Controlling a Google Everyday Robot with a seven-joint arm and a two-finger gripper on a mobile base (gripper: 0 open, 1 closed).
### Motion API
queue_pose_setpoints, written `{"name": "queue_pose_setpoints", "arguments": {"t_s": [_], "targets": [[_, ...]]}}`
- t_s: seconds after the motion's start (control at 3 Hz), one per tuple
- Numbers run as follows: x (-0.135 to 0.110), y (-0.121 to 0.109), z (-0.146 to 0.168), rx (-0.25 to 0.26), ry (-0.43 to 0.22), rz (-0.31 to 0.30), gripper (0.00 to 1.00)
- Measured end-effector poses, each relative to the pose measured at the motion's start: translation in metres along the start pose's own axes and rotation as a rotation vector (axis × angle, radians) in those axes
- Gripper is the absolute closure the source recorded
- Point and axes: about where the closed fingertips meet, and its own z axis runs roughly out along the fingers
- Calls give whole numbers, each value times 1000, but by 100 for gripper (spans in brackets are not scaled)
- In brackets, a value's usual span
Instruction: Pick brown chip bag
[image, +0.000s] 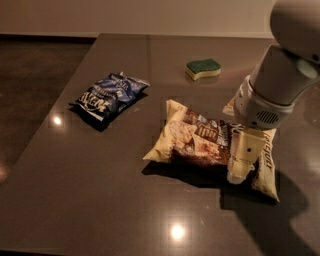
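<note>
The brown chip bag (200, 140) lies flat on the dark table (120, 200), right of centre, with pale cream ends and chips pictured on it. My gripper (240, 167) hangs from the white arm at the upper right and sits over the right part of the bag, fingers pointing down at its near edge. The arm hides part of the bag's right half.
A smaller blue chip bag (109, 94) lies to the left of the brown one. A green and yellow sponge (203, 68) sits at the back. The table's left edge runs diagonally beside dark floor.
</note>
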Motion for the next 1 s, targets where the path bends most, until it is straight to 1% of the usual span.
{"name": "queue_pose_setpoints", "arguments": {"t_s": [0.33,0.67,1.0], "targets": [[3,-1,9,17,10,8,0],[4,0,14,23,21,8,14],[4,0,13,36,14,14,37]]}}
